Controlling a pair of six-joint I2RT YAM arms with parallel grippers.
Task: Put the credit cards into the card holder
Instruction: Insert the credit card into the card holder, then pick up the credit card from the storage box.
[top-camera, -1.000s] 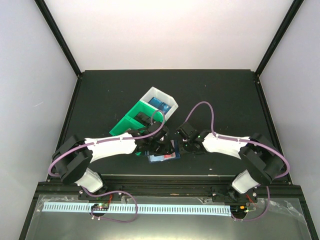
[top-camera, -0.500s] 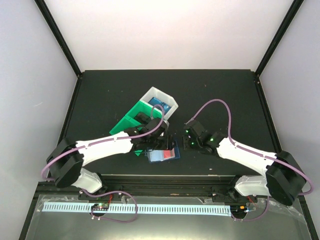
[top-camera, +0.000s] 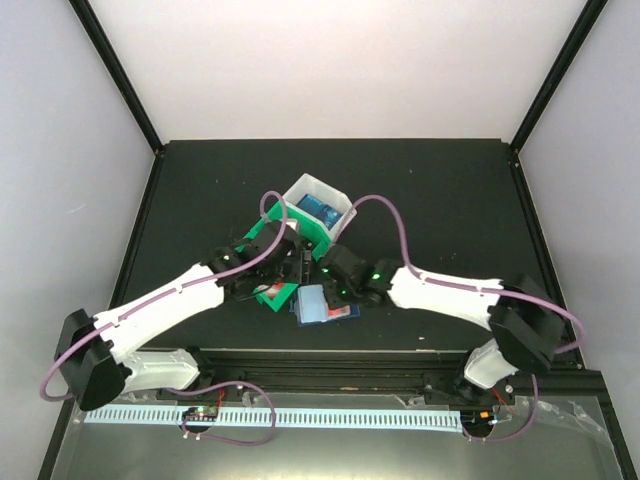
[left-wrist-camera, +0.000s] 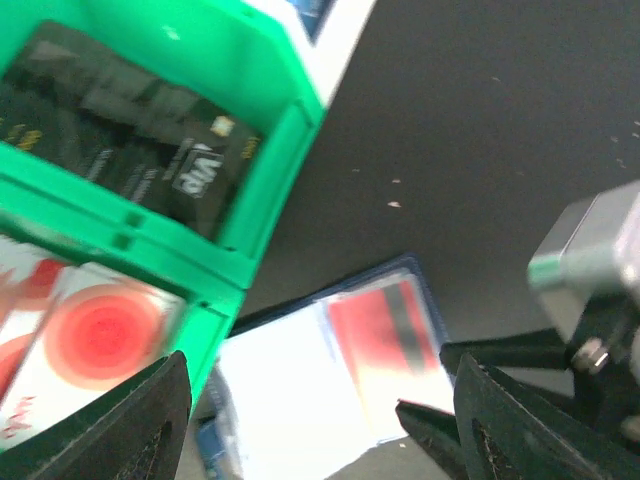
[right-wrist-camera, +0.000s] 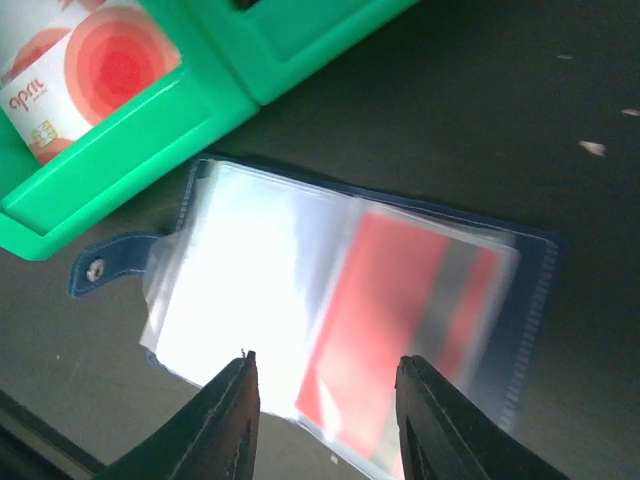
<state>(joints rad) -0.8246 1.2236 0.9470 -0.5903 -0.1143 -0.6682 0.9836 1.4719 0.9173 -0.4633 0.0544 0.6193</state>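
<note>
From above, I see the holder (top-camera: 318, 305) lying open beside the green bin (top-camera: 262, 233). Left camera: my left gripper (left-wrist-camera: 320, 420) is wide and empty, and black cards (left-wrist-camera: 130, 150) sit in the bin. Right camera: my right gripper (right-wrist-camera: 325, 425) hangs half-open over the holder. One red card (right-wrist-camera: 400, 320) is in. I think many are left.

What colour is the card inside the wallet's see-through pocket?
Red, with a greyish stripe. The card in the wallet shows best in the right wrist view.

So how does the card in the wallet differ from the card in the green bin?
Wallet card is solid red with a grey band; bin card has red rings on white. Wallet card sits under a clear sleeve; bin card lies bare. Both carry red.
</note>
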